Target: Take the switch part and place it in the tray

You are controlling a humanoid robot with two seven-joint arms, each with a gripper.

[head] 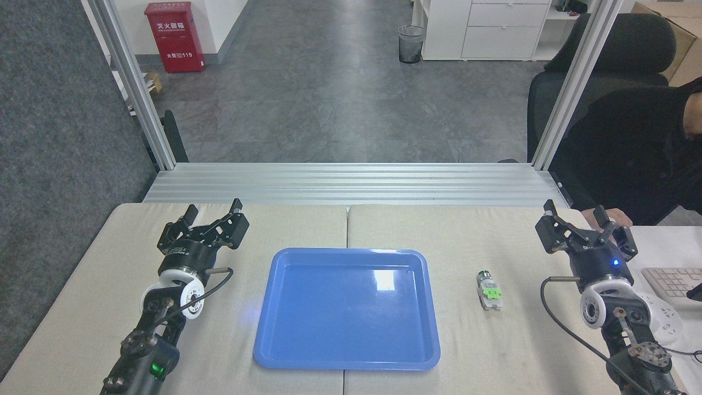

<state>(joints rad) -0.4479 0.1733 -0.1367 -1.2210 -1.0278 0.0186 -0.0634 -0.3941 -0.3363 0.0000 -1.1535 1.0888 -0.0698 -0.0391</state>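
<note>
Black jointed arms with white wrist rings, looping black cables, and green and blue indicator lights.

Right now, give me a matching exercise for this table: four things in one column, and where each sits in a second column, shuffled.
Things:
1. switch part
2. tray
3. left gripper
4. keyboard

Places:
A. middle of the table, nothing in it
B. far right edge, past the right gripper
C. on the table between the tray and the right arm
D. left of the tray, jaws open and holding nothing

Pairs: 1-C, 2-A, 3-D, 4-B
</note>
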